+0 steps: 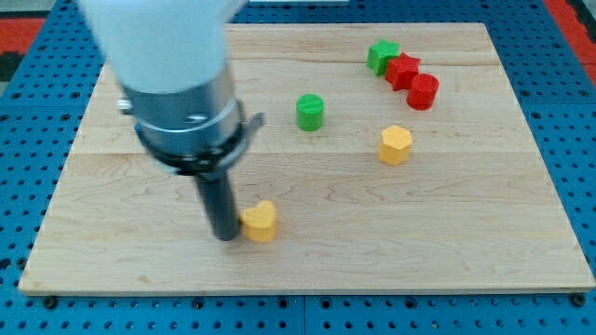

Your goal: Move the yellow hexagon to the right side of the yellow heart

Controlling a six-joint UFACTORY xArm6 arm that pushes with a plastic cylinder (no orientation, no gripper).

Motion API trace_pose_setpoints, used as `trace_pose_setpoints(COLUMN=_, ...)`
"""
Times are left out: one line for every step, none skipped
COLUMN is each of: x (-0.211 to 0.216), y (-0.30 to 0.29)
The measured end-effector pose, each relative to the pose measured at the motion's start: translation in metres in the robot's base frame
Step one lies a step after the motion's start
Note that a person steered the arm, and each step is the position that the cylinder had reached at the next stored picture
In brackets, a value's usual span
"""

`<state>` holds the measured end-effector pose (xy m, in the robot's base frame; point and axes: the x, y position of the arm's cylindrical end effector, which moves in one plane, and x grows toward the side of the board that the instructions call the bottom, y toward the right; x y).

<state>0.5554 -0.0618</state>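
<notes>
My tip [226, 234] stands on the wooden tabletop [466, 251] in the near left part of the scene, and it touches the left side of the yellow heart [260, 221], or is just beside it; I cannot tell if there is a thin gap. I have no gripper, only this dark rod, so nothing is open or closed and nothing is held. Above the rod, my grey collar and white body cover a large part of the far left area of the tabletop. The yellow hexagon [395, 145] lies to the right of the heart and farther from the near edge, well apart from it and well apart from my tip. It stands alone, with bare wood all around it. The green cylinder [310, 112] is to the far left of the hexagon, near the middle of the tabletop, and it touches nothing. In the far right part there is a small group of three blocks: a green star [381, 56], a red star [402, 71] that touches it on its near right side, and a red cylinder [423, 91] just beside the red star, again on the near right. Around the tabletop I see a blue board [577, 112] with rows of holes.
</notes>
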Motion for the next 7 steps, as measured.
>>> trace_pose_setpoints(x=-0.004, y=-0.015)
trace_pose_setpoints(x=-0.025, y=-0.047)
trace_pose_setpoints(x=-0.069, y=-0.021)
trace_pose_setpoints(x=-0.096, y=-0.003)
trace_pose_setpoints(x=-0.113, y=0.033)
trace_pose_setpoints(x=-0.122, y=0.065)
trace_pose_setpoints(x=-0.126, y=0.086)
